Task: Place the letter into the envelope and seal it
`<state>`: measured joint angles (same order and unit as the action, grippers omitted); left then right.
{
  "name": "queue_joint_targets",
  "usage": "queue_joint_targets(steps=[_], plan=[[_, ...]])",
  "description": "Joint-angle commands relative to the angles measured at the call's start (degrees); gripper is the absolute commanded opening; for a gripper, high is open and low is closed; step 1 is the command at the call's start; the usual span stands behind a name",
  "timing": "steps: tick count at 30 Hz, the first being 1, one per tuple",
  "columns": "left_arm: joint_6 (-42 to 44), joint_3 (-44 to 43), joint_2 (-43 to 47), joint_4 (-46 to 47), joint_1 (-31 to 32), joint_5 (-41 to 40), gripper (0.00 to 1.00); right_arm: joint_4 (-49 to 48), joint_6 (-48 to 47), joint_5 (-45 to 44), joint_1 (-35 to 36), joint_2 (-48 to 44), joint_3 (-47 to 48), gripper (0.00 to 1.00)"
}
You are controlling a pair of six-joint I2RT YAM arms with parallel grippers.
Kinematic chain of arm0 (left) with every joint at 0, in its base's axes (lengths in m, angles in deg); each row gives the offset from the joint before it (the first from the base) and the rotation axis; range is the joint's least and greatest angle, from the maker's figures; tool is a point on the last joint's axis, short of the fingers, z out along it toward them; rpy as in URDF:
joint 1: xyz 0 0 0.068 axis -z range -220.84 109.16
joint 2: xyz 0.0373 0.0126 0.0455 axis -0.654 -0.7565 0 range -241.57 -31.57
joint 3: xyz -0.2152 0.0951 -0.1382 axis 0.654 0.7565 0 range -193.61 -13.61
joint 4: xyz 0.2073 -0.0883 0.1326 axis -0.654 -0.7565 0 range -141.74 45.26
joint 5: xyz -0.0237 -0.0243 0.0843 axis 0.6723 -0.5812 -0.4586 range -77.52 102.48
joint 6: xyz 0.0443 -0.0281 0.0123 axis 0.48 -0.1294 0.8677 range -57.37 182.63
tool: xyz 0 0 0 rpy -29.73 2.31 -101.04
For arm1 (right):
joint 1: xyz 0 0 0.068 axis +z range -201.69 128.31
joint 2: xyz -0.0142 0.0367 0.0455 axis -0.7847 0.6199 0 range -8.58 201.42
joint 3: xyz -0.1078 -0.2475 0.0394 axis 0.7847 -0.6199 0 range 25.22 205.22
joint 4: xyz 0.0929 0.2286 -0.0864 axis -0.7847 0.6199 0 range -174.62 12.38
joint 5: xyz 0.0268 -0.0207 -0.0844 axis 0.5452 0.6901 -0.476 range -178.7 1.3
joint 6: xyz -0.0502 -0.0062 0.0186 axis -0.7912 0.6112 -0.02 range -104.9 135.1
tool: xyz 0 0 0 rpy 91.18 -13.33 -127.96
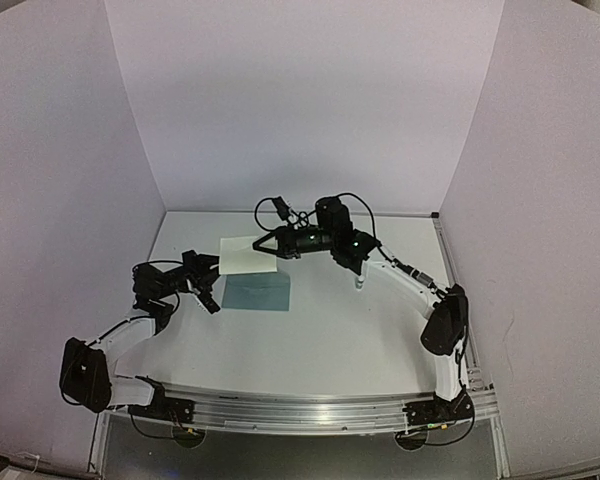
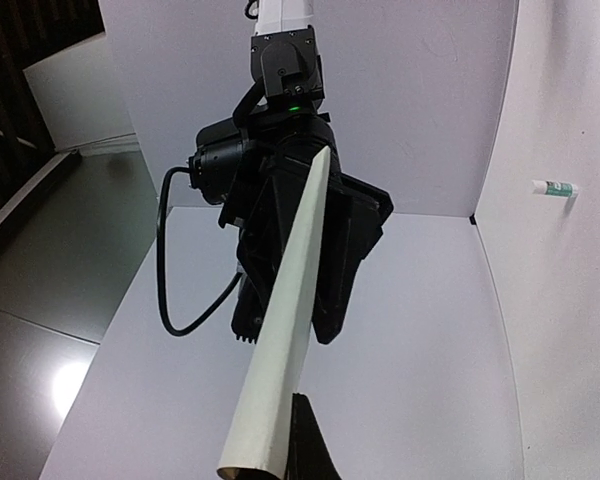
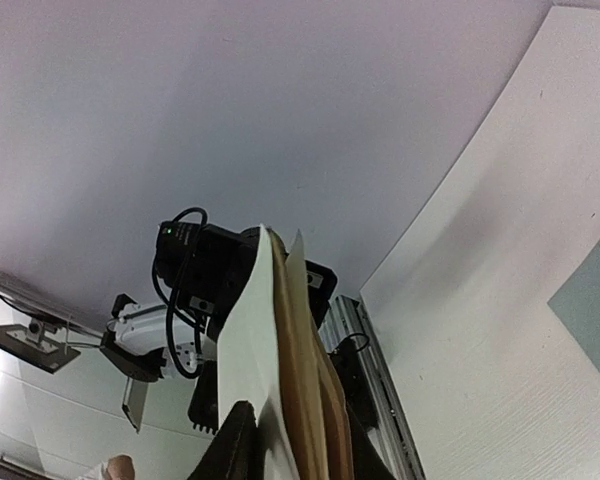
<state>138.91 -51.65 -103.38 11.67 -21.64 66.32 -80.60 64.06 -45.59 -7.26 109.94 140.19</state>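
The letter hangs in the air above the bench, near the envelope lying flat, the left end effector clenched on its left edge and the right end effector grasping its right.

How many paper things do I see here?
2. The letter is held up in the air; the envelope lies flat on the table. No others show.

In both wrist views the bottom edge cuts off the lower end of the letter for you. The right wrist view shows you only a corner of the envelope.
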Motion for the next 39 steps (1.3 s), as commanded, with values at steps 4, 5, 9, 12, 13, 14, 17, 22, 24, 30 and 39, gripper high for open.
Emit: queue_joint_targets(steps=[4, 5, 9, 12, 13, 14, 17, 22, 24, 30, 39], plan=[[2.1, -0.9, 0.7, -3.3, 0.2, -1.4, 0.03, -5.4, 1.9, 3.0, -0.9, -0.9, 0.3, 0.00], [2.0, -0.9, 0.7, -3.5, 0.2, -1.8, 0.08, -6.2, 1.9, 2.8, -0.9, -1.1, -0.2, 0.00], [-1.0, -1.0, 1.5, -5.7, 0.2, -6.1, 0.70, -7.7, -1.2, -1.7, -1.6, -4.4, -4.2, 0.00], [-5.0, -2.5, 4.2, -15.8, 0.2, -11.9, 0.91, -8.0, -7.8, -7.0, -1.8, -8.2, -8.0, 0.00], [-5.4, -3.8, 5.7, -22.9, 0.1, -13.2, 0.98, -8.0, -10.4, -8.8, -1.8, -9.5, -9.1, 0.00], [-6.6, -5.8, 7.4, -33.0, 0.1, -14.1, 0.99, -8.1, -13.5, -10.9, -1.8, -11.0, -10.0, 0.00], [-9.6, -9.6, 9.8, -52.2, 0.1, -14.2, 1.00, -8.6, -20.6, -15.9, -1.8, -13.7, -13.1, 0.00], [-25.4, -12.9, 10.8, -61.4, 0.1, -12.9, 1.00, -8.8, -29.2, -17.3, -1.7, -14.1, -13.7, 0.00], [-37.3, -18.4, 8.2, -65.4, 0.0, -14.1, 0.99, -9.2, -34.6, -16.6, -1.5, -14.2, -14.8, 0.00], [-70.2, -29.6, 0.7, -69.2, -3.2, -10.1, 0.98, -18.4, -48.1, -16.2, -1.2, -15.4, -19.9, 0.00], [-72.8, -53.5, -27.4, -101.9, -10.1, -12.7, 0.88, -21.7, -58.7, -26.7, -1.9, -13.9, -21.9, 0.00]])
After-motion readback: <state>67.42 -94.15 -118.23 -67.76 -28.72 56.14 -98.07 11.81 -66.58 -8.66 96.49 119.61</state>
